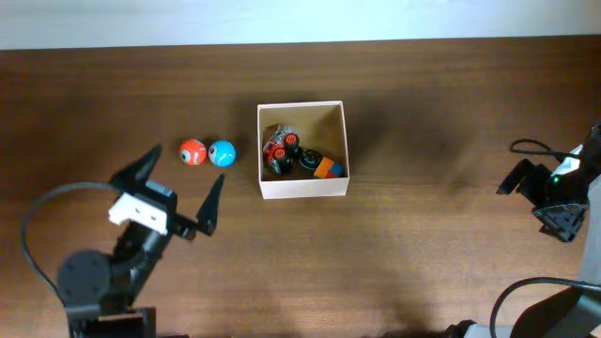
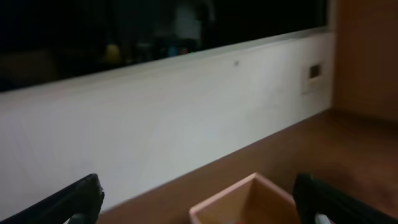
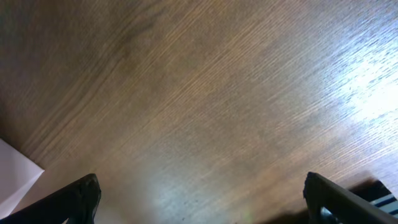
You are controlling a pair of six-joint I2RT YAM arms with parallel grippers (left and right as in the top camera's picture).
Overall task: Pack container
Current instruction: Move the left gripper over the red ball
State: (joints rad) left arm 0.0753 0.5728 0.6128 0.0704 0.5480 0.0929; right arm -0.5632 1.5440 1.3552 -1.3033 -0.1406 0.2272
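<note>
The square, shallow cardboard container [image 1: 302, 192], white outside and tan inside, sits at the middle of the brown wooden desk [image 1: 423, 244]. It holds a red-and-white wheeled toy [image 1: 279, 150] on its nine o'clock side and a black, blue and orange block toy [image 1: 321, 167] towards five o'clock. Its twelve-to-two o'clock part is bare.

Two things are not yet packed: a round orange-red ball [image 1: 192, 152] and a round light-blue ball [image 1: 222, 152]. They lie at nine o'clock of the container, just beside each other; whether they touch I cannot tell.

The left arm [image 1: 141, 216] is at eight o'clock of the container, its jaws wide open and holding nothing, tips high above the desk. The right arm [image 1: 554, 183] is well apart at three o'clock, its jaws also spread and empty.

The main risk is probably rolling. A finger coming down between such close neighbours could knock one ball away across the desk, or a pinch off the ball's middle could squirt it out. The left wrist view shows only a container corner [image 2: 249, 196] and the wall, not the balls, so aim may be poor. The finger nearest the container could also shove the light cardboard. A ball dropped onto the toys might bounce over the low wall.
</note>
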